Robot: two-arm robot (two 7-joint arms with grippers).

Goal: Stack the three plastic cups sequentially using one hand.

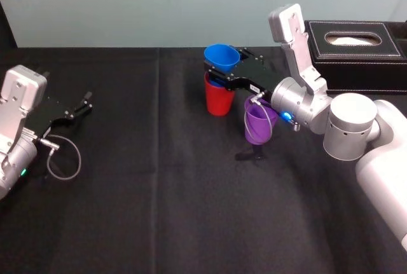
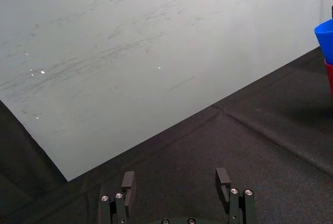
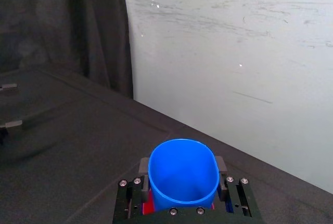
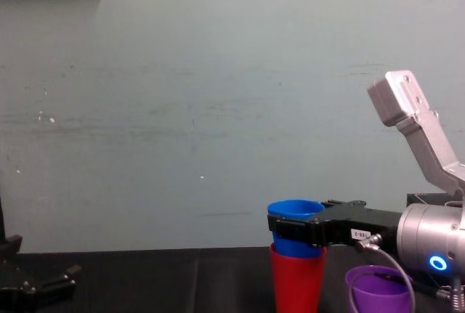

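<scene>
The blue cup (image 1: 221,56) is sitting partway down in the red cup (image 1: 218,99), which is standing upright on the black desk (image 1: 159,191) — the right tool (image 1: 215,70) is clamping the blue one's wall just above the red rim. The purple cup (image 1: 257,124) is standing just beside them, under the right arm. The left tool (image 1: 86,103) is idling low at the desk's left side — fingers apart, holding nothing.

The head view looks down on the blue cup (image 1: 221,56) from high up. The chest view faces it side-on, from low. The right wrist view sits close behind it; the left wrist view catches it far off.
</scene>
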